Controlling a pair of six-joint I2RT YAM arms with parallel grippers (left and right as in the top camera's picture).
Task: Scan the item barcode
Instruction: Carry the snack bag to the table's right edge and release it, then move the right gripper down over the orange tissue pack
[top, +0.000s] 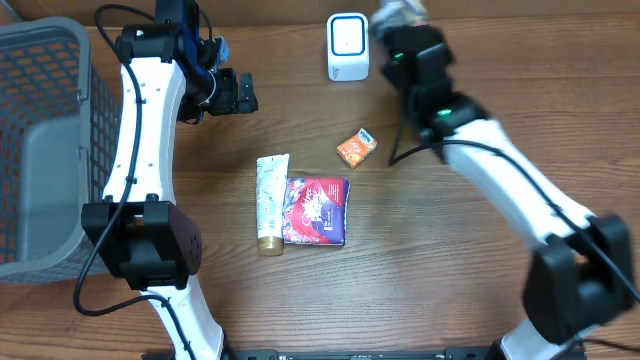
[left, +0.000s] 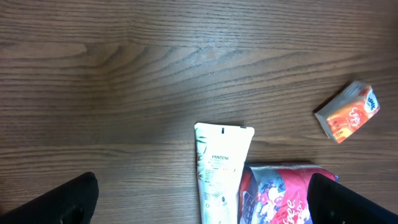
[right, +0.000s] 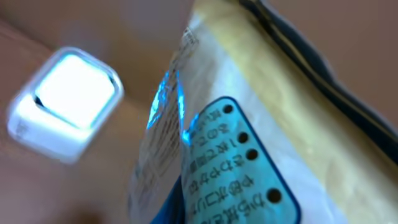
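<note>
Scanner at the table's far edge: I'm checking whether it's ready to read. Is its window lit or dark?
Lit. The right wrist view shows the scanner glowing bright white on its face, with a blue glint on the packet near it.

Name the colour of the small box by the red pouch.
Small box: orange, best in left wrist view.
</note>
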